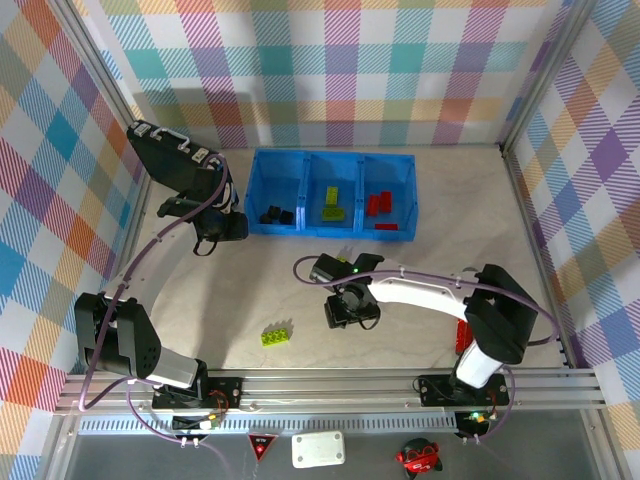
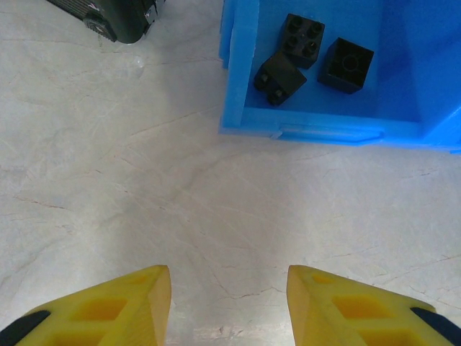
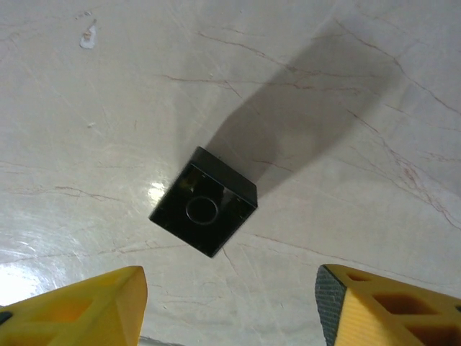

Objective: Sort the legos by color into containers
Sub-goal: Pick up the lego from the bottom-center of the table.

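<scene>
A blue bin (image 1: 305, 230) of three containers stands at the back centre. Its left one holds black legos (image 2: 302, 32), the middle one lime-green legos (image 1: 332, 205), the right one red legos (image 1: 380, 205). One black lego (image 3: 204, 202) lies on the table with its hollow underside up, just ahead of my open right gripper (image 3: 230, 285), untouched by the fingers. That gripper (image 1: 350, 305) hovers mid-table. A lime-green lego (image 1: 277, 333) lies on the table to its front left. My left gripper (image 2: 229, 281) is open and empty over bare table, left of the bin (image 2: 245, 86).
A black case (image 1: 175, 160) with metal latches sits at the back left, close to my left gripper (image 1: 212, 232). A red object (image 1: 463, 335) lies beside the right arm, partly covered by it. Checked walls close in the table on three sides.
</scene>
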Available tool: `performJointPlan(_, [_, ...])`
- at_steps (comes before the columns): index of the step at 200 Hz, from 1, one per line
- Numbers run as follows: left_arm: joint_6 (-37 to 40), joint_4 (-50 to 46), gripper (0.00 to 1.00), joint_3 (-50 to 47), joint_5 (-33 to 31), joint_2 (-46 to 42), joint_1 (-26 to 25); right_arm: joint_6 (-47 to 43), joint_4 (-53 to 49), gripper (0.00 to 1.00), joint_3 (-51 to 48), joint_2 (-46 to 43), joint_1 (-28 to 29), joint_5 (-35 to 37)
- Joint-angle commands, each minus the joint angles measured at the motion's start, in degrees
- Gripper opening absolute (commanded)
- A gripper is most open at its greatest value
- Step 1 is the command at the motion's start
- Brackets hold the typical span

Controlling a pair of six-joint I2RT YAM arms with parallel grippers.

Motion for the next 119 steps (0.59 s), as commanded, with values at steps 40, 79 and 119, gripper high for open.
performJointPlan(40, [0.98, 0.79, 0.46, -0.5, -0.38, -0.93, 0.98, -1.99, -0.26, 0.63, 5.4, 7.02, 1.8, 1.53])
performJointPlan(79, [1.01, 0.67, 0.46, -0.47, -0.79, -0.94, 0.94, -2.59, -0.91, 0.61, 6.61, 9.45, 2.09, 3.68])
performJointPlan(119, [1.1, 0.66, 0.46, -0.41, -1.01, -0.94, 0.94, -2.76, -2.6, 0.6, 7.84, 11.24, 2.33, 4.88])
